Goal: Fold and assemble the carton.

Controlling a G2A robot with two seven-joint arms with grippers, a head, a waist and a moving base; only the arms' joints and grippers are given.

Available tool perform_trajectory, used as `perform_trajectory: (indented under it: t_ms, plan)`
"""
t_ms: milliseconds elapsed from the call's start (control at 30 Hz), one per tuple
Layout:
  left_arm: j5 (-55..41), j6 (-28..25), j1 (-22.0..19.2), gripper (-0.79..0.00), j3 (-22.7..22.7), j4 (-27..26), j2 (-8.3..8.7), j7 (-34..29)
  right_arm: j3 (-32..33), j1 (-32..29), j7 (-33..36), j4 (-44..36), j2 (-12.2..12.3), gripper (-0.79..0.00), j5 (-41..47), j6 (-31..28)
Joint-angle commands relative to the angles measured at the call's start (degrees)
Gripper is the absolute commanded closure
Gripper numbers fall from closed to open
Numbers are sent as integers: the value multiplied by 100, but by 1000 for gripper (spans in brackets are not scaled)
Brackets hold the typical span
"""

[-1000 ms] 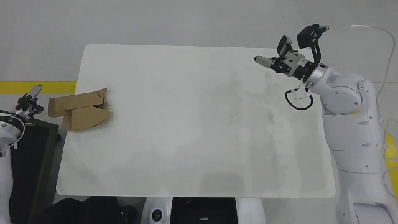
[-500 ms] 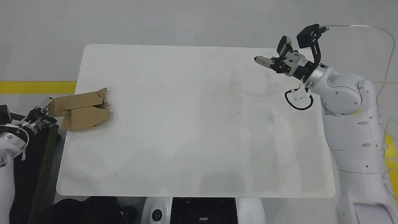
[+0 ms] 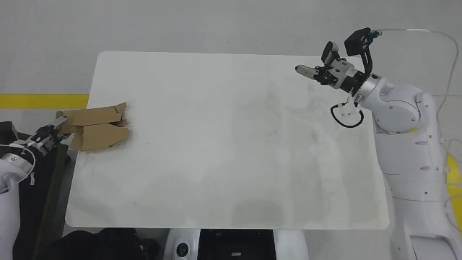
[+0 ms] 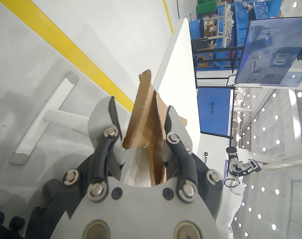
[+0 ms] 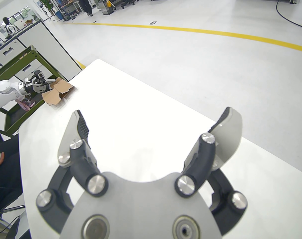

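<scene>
The carton (image 3: 101, 131) is seen at the left edge of the counter (image 3: 231, 159), partly collapsed, flaps loose, one end hanging past the edge; no squared box has been formed, so nearly all the folding is judged to be left; one flap is straddled by the left gripper (image 3: 60, 127), jaws parted and not yet pressed onto the card; the right gripper (image 3: 307, 71) is held well apart at the counter's right side, jaws wide and empty.
</scene>
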Motion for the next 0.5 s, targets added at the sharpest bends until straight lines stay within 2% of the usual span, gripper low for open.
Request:
perform_trajectory:
  t_ms: [0, 300, 467]
  plan:
    - [-80, -34, -31, 0, 3, 4, 2, -56, 0, 0, 0, 0, 0, -785, 0, 0]
    - [-226, -290, -298, 0, 48, -258, 27, -225, 0, 0, 0, 0, 0, -785, 0, 0]
    - [-199, -461, -648, 0, 123, -499, 48, -172, 0, 0, 0, 0, 0, -785, 0, 0]
